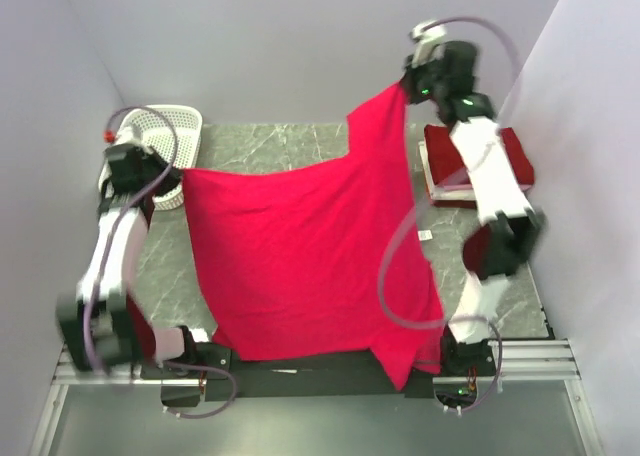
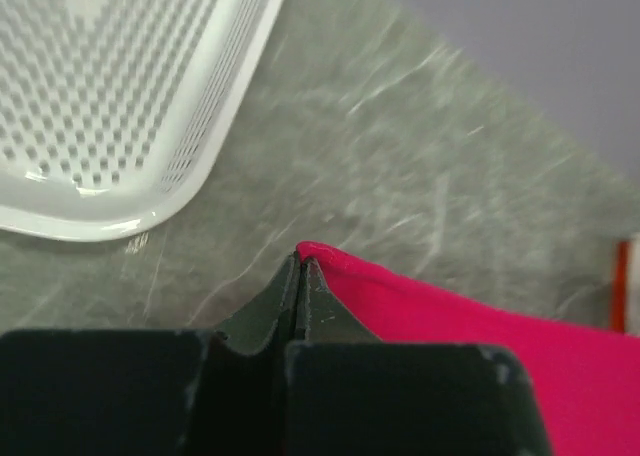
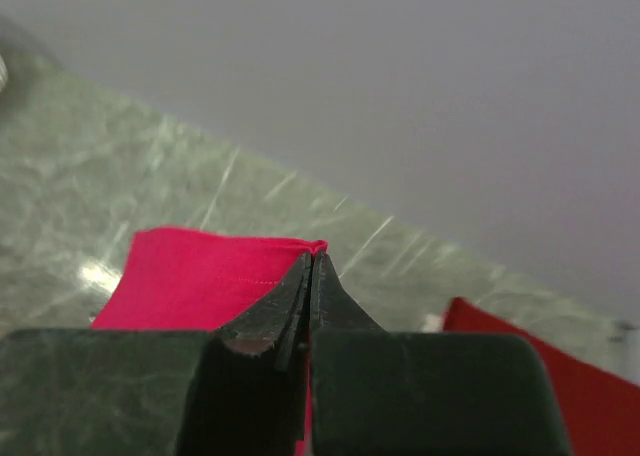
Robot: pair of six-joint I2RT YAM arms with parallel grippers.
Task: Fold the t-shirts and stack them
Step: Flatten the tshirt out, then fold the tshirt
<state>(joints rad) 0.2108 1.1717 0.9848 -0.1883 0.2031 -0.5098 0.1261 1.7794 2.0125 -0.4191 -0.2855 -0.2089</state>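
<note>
The bright pinkish-red t-shirt [image 1: 300, 261] hangs spread between both arms over the table. My left gripper [image 1: 182, 176] is shut on its left corner; the left wrist view shows the cloth [image 2: 470, 326] pinched at the fingertips [image 2: 318, 281]. My right gripper [image 1: 405, 84] is shut on the far right corner, held high near the back wall; the right wrist view shows the cloth [image 3: 200, 276] in the closed fingers [image 3: 290, 291]. The darker crimson t-shirt [image 1: 515, 156] lies folded at the right on the white one [image 1: 428, 176], largely hidden behind the right arm.
A white lattice basket [image 1: 165, 126] stands at the back left, close behind the left gripper; it also shows in the left wrist view [image 2: 110, 96]. The grey marble table [image 1: 280, 146] is walled on three sides. A small white tag [image 1: 425, 235] lies near the shirt's right edge.
</note>
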